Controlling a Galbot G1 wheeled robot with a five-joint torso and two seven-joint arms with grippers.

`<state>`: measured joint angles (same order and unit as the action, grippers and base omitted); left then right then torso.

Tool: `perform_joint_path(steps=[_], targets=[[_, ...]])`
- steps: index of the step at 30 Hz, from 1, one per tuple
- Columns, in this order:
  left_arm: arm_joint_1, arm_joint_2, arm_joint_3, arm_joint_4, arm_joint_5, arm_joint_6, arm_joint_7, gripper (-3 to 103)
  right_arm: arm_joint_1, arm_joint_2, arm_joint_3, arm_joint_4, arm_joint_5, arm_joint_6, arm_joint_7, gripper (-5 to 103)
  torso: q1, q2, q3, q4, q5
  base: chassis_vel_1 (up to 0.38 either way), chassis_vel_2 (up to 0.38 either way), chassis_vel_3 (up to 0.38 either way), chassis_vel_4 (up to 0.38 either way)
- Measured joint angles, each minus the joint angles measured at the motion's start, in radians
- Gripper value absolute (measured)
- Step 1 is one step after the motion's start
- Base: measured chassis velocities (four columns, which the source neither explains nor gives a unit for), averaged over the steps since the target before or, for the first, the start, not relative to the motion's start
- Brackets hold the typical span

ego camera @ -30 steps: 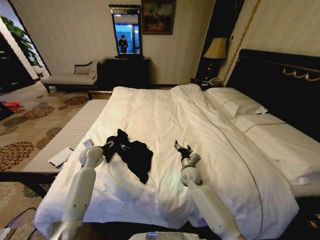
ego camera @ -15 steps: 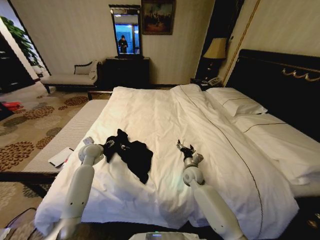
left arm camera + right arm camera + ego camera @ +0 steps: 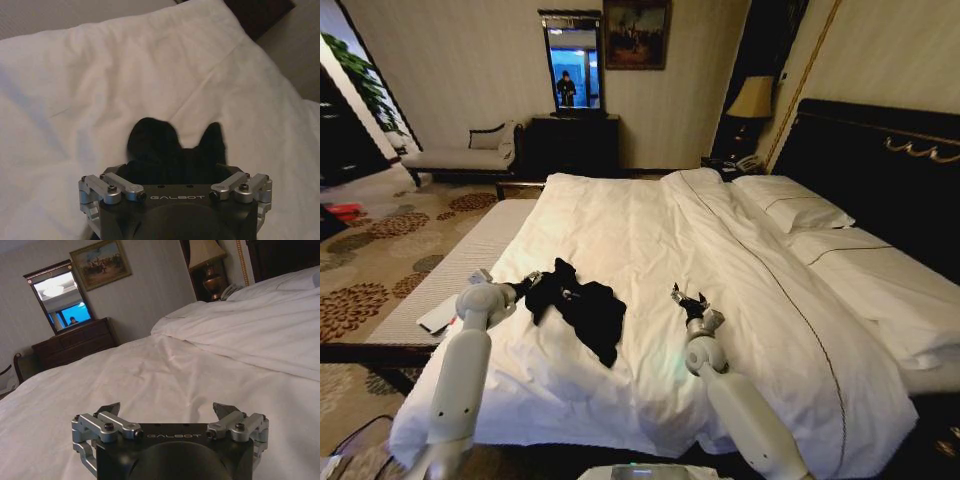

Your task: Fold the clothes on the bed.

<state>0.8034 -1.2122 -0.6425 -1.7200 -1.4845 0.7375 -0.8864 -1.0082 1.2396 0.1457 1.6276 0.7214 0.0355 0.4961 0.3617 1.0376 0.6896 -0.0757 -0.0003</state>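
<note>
The black T-shirt (image 3: 578, 305) lies crumpled on the white duvet (image 3: 650, 240) of the bed (image 3: 880, 150), toward the near left part of the bedding, not far from the left edge and well short of the pillows (image 3: 795, 210) by the dark headboard. The left gripper (image 3: 528, 283) sits at the shirt's left end, touching the fabric — in the left wrist view the black cloth (image 3: 172, 152) bunches up right between the jaws of the left gripper (image 3: 175, 175) and fills the gap there, but it is open, not closed on a fold of the shirt, though the fingertips themselves are buried in the cloth. The right gripper (image 3: 686, 298) hovers above bare duvet to the right of the shirt, apart from it, roughly level with it across the bed; in its own wrist view the right gripper (image 3: 170, 410) stands wide, both fingers (image 3: 224, 410) spread with nothing between them — only white bedding (image 3: 200, 370) beyond. A small white flat item (image 3: 440, 315) lies on the padded bench by the bed's left edge.
</note>
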Motion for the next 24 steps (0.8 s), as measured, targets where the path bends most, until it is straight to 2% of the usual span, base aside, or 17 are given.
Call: perform_joint_path(steps=[3, 8, 14, 19, 21, 24], targets=[[0.005, 0.018, -0.018, -0.066, -0.07, 0.0, -0.023, 100, 0.004, 0.0, -0.002, -0.008, -0.001, -0.001, 0.002, 100, 0.0, 0.0, 0.0, 0.0003, 0.0004, 0.0, 0.0, 0.0, 0.0], [-0.018, 0.032, -0.04, -0.046, -0.088, -0.001, -0.028, 100, 0.004, 0.0, -0.001, -0.017, -0.002, -0.001, 0.002, 100, 0.0, 0.0, 0.0, 0.0004, 0.0004, 0.0, 0.0, 0.0, 0.0], [-0.049, 0.016, -0.021, 0.057, -0.051, -0.001, -0.01, 100, 0.009, 0.009, -0.007, -0.029, -0.004, -0.001, 0.002, 100, 0.0, 0.0, 0.0, -0.0001, 0.0003, 0.0, 0.0, 0.0, 0.0], [-0.049, -0.011, 0.003, 0.177, 0.049, -0.001, 0.059, 100, 0.011, 0.012, -0.009, -0.039, -0.007, -0.001, 0.002, 100, 0.0, 0.0, 0.0, 0.0001, 0.0, 0.0, 0.0, 0.0, 0.0], [-0.052, -0.017, 0.003, 0.198, 0.066, -0.002, 0.073, 102, 0.011, 0.012, -0.01, -0.041, -0.009, -0.001, 0.002, 100, 0.0, 0.0, 0.0, 0.0001, 0.0001, 0.0, 0.0, 0.0, 0.0], [-0.054, -0.029, 0.004, 0.228, 0.091, -0.007, 0.092, 99, 0.01, 0.01, -0.009, -0.044, -0.011, 0.0, 0.002, 100, 0.0, 0.0, 0.0, 0.0002, 0.0001, 0.0, 0.0, 0.0, 0.0]])
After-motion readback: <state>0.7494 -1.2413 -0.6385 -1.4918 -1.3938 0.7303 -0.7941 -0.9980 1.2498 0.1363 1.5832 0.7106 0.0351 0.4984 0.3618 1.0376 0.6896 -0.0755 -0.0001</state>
